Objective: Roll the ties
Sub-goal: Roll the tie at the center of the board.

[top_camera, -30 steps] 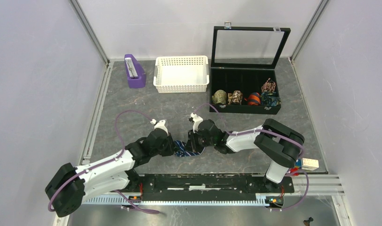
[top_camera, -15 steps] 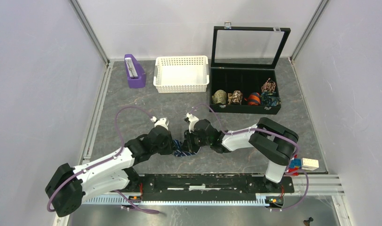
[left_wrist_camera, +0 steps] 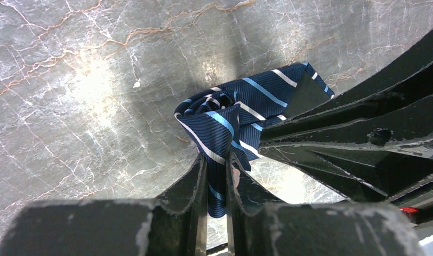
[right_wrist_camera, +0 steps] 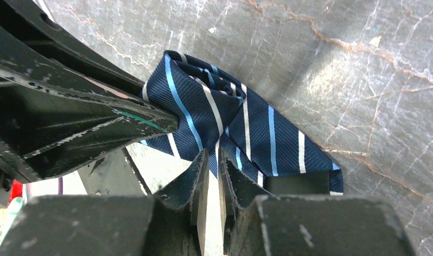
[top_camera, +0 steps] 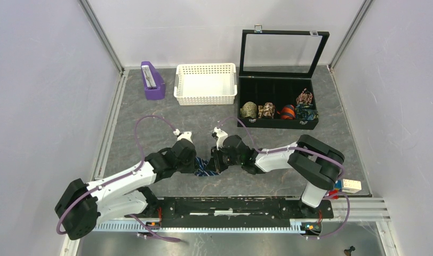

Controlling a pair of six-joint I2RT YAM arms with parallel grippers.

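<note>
Here the tie [left_wrist_camera: 235,117] sits pinched in left hand [left_wrist_camera: 217,164].

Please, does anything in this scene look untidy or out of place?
Yes. The navy striped tie, pinched in the left gripper, is a loose, lopsided bundle with crooked folds, not a neat coil like the rolls in the black box.
</note>
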